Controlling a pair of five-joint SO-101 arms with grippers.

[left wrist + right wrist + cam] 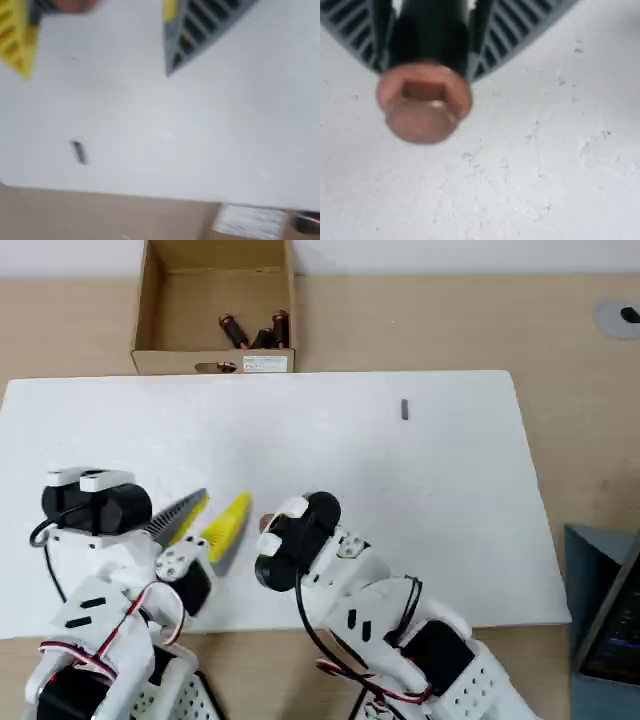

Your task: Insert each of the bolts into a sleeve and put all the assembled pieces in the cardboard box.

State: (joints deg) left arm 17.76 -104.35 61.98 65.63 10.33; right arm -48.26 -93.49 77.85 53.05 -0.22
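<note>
The left end effector [225, 497] hangs released over the white surface [450, 540], yellow and grey fingers spread. At twelve o'clock from it sits the cardboard box [150, 300], with assembled pieces [258, 332] inside. Just beside it, the right end effector [268, 527] is clenched on a black sleeve with a copper-headed bolt [424, 102] in it. A small thin grey piece lies toward two o'clock. Best to bring the assembled piece to the cardboard box and put it inside.

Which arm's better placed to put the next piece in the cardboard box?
Right. The right gripper is shut on a black sleeve with a copper bolt head at its end; the left gripper is open, holding nothing.
</note>
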